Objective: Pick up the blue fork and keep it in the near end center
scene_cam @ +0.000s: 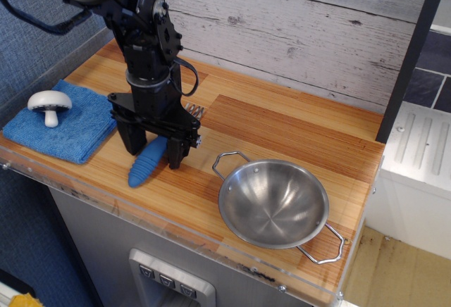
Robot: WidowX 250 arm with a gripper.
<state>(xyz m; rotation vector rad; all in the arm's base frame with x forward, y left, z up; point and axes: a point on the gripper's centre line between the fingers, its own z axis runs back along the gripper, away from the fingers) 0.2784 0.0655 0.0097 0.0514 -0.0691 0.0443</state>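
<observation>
the black arm (137, 18) comes in from the upper left and drops nearly straight down over the desk (282, 127), its wrist vertical and the gripper (153, 152) pointing at the wood. the jaws are spread apart, one black finger on the left and one on the right, both tips down at or just above the surface. the blue fork (146, 163) lies flat on the desk between them, untouched by either finger as far as can be seen; its ribbed handle points toward the near edge and slightly left, and its silver tines show behind the gripper, toward the back wall. the fork sits near the front of the desk, left of the middle, close to the clear edge strip (162, 226). a folded blue cloth (77, 127) lies just to the left with a white mushroom (49, 104) on it, and a steel bowl (273, 203) with wire handles stands to the right, apart from the fork.
</observation>
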